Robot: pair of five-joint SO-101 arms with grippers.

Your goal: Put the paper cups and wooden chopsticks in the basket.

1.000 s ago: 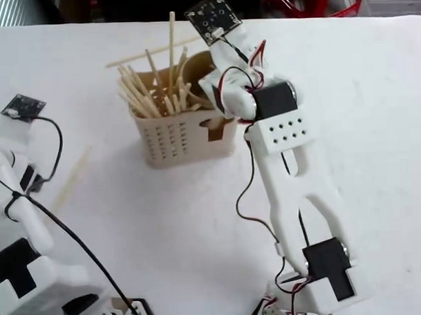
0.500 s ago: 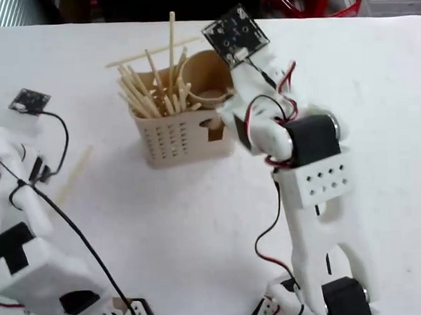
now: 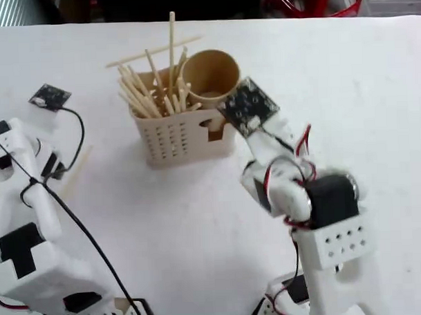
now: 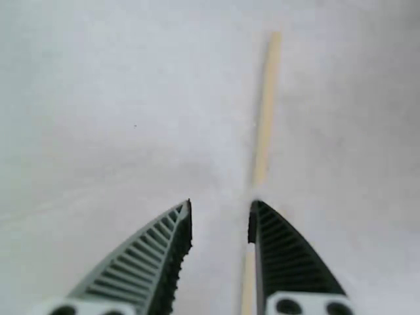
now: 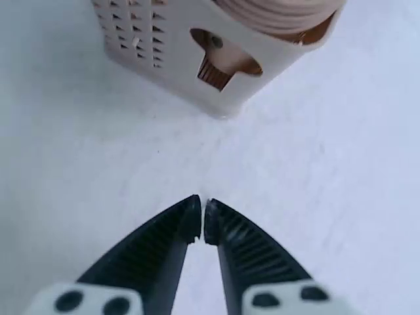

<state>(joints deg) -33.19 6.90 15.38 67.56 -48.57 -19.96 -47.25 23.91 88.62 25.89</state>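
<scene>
White arms (image 3: 335,246), black servos (image 3: 333,198), red-black cables (image 3: 82,238) (the right claw (image 5: 202,220) ridged, dark).

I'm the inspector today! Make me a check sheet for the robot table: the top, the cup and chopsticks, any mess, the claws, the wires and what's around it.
Surface: white table.
Job's things: paper cup and a bunch of chopsticks stand in the basket; two chopsticks lie loose on the table.
Clutter: nothing seen.
Grippers: left gripper open, over a loose chopstick; right gripper shut, empty, facing the basket.
Cables: black cable along the left arm; red and black wires on the right arm.
Surroundings: red tubing beyond the table's far edge.
</scene>
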